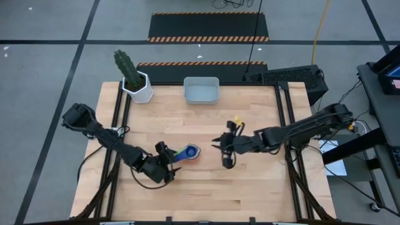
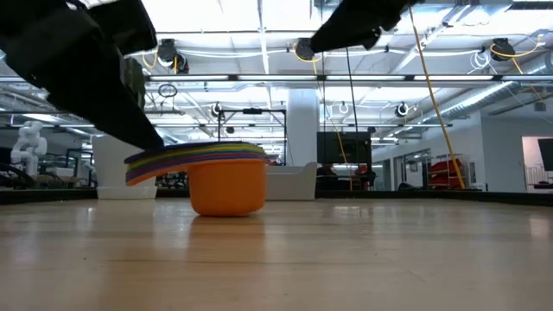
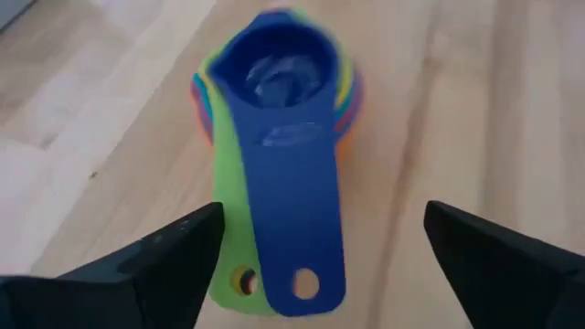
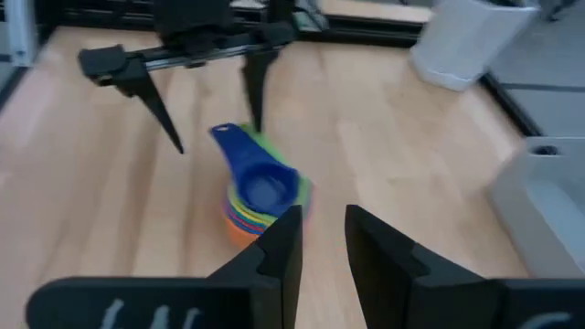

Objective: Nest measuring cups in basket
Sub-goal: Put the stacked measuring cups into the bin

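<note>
The wooden table (image 1: pixel 250 181) carries the basket (image 1: pixel 201 90) at its 12 o'clock edge, well apart from the measuring cups (image 1: pixel 189 153), which sit nested in one stack near the middle. The left tool (image 1: pixel 170 164), fingers wide, flanks their handles at 7 o'clock. The right tool (image 1: pixel 226 150), narrow and holding nothing, hangs at 3 o'clock.

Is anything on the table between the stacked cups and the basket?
Nothing visible. The stacked cups sit mid-table, the basket at the far edge, with bare wood between. The cactus pot stands off to the side.
</note>
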Controlling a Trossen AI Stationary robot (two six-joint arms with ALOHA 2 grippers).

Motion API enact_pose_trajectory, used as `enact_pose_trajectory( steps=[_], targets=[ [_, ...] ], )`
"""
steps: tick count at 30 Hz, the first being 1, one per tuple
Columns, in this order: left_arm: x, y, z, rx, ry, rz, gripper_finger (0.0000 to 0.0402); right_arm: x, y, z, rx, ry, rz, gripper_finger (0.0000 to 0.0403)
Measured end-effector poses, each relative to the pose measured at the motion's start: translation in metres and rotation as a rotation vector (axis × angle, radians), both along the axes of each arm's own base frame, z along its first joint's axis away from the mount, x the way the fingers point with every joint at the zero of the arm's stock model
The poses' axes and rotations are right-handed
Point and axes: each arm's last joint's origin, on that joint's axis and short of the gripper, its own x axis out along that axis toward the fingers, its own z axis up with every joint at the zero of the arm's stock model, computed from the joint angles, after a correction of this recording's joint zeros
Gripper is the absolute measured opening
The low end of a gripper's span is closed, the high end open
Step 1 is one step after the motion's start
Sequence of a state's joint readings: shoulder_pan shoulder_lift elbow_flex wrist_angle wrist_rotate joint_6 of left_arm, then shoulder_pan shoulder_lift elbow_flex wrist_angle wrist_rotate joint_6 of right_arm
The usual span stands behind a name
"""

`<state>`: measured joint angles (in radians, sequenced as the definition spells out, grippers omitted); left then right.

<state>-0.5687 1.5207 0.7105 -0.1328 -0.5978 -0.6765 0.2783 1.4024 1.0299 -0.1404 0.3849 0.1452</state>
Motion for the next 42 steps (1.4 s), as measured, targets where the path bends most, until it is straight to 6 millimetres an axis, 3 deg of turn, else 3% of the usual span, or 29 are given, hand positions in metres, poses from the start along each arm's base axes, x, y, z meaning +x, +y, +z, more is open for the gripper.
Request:
enact_pose_trajectory(
  steps=[11,19,29,34,42],
  targets=[
    [0.013,0.021,-0.013,0.024,0.059,0.070,0.0358,-0.027,-0.008,0.000,0.033,-0.165,-0.001,0.0080],
    [0.012,0.023,-0.006,0.030,0.059,0.018,0.0358,-0.027,-0.008,-0.002,0.018,-0.153,0.006,0.0080],
    [0.008,0.025,0.017,0.132,0.028,-0.149,0.0358,-0.027,-0.008,-0.004,0.007,-0.136,0.008,0.0080],
    [0.012,0.038,0.023,0.179,0.041,-0.212,0.0358,-0.026,-0.008,-0.007,-0.011,-0.115,0.016,0.0080],
    [0.025,0.063,0.012,0.035,0.118,-0.296,0.0358,-0.021,-0.007,-0.014,-0.051,-0.086,0.034,0.0080]
  ],
)
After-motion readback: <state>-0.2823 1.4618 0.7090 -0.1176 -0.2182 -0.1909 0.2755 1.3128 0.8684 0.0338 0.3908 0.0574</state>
